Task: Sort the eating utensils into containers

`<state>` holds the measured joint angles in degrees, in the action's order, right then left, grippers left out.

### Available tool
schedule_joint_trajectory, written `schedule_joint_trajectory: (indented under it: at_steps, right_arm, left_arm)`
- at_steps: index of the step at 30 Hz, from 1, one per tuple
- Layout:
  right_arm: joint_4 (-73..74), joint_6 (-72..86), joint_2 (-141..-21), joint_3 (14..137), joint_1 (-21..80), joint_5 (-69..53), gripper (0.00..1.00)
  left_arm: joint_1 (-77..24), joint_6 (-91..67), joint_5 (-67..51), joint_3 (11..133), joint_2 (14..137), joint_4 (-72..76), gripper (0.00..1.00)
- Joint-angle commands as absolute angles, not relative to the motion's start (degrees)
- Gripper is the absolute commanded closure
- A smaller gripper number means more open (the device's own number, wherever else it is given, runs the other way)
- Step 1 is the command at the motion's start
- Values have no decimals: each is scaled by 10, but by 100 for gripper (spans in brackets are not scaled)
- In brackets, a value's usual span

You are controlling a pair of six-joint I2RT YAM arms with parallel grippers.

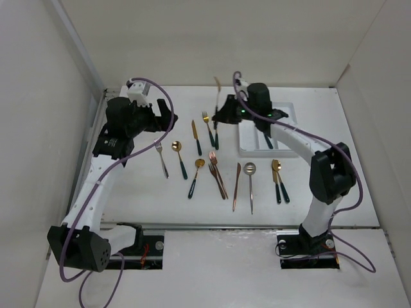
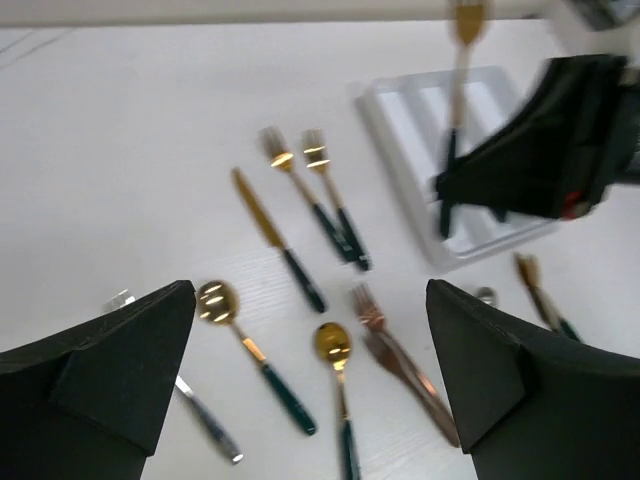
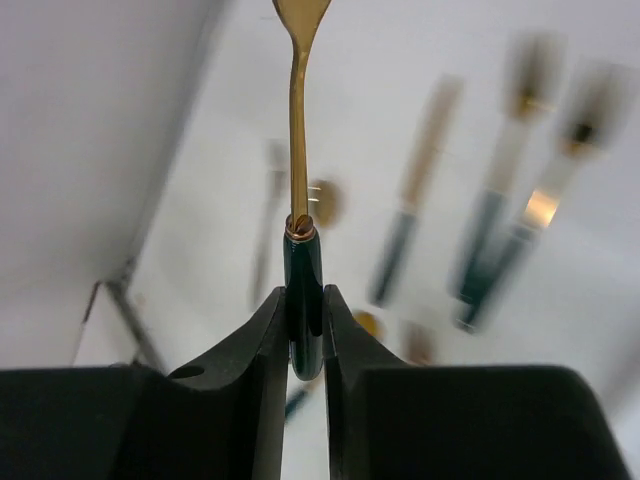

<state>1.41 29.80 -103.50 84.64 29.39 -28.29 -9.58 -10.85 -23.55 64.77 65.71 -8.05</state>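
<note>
The right gripper [image 3: 305, 325] is grasping a gold utensil [image 3: 297, 150] by its dark handle, lifted, probably for carrying to the tray [image 1: 247, 152] at its three o'clock. The left gripper [image 2: 308, 292] is hanging released.

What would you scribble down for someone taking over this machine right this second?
Left gripper: open, empty, hovering over the loose utensils.
Right gripper: shut on a gold, dark-handled utensil, held upright by the tray.
Table: about a dozen loose ones lie beside and in front of the tray.
Done: at least one dark-handled piece seems to lie in the tray.
Left: put the held one in, then sort all the rest.
</note>
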Motion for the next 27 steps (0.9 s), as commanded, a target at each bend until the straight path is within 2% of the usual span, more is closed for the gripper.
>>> schedule_joint_trajectory:
  at_steps: [1,8,12,18,20,23,25,26,27]
  right_arm:
    - [79,301,-1013,803,206,-304,100]
    - [269,183,-1100,882,127,-276,100]
    - [276,188,-1142,894,105,-296,100]
    - [282,193,-1162,894,105,-222,100]
    - [304,186,-1181,901,105,-200,96]
    - [325,180,-1200,911,111,-192,85]
    - [325,185,-1200,911,116,-185,83]
    - [325,185,-1200,911,116,-178,81]
    - [325,185,-1200,911,122,-178,78]
  left_arm:
    - [-88,-52,-106,626,643,-135,0]
    - [-83,-41,-92,580,649,-134,0]
    - [-83,-41,-76,556,643,-139,0]
    - [-83,-74,-38,512,649,-149,0]
    - [-83,-87,-33,499,649,-149,1]
    - [-83,-98,-38,493,649,-149,10]
    - [-83,-105,-43,487,654,-149,17]
    - [-83,-105,-43,487,654,-149,25]
    - [-83,-112,-38,487,661,-149,26]
